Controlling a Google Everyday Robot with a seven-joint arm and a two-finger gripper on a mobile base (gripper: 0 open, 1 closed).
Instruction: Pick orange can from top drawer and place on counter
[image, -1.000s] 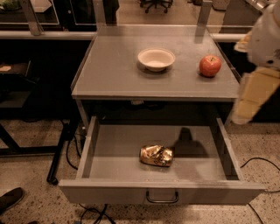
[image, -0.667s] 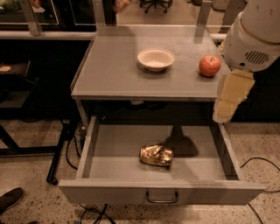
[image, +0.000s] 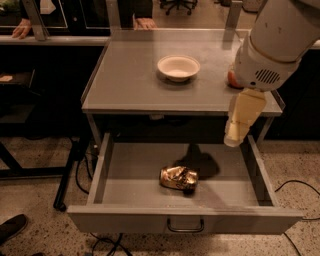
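While the orange can (image: 179, 178) lies on its side in the middle of the open top drawer (image: 150, 218), the hand (image: 233, 141) hangs over the drawer's right part. Whether it is spread or pressed together cannot be told.

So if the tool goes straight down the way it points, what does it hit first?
Probably the bare floor of the top drawer, right of the orange can, not the can itself. The tool hangs over the drawer's right part, pointing down; depth is unclear, so its right wall is possible.
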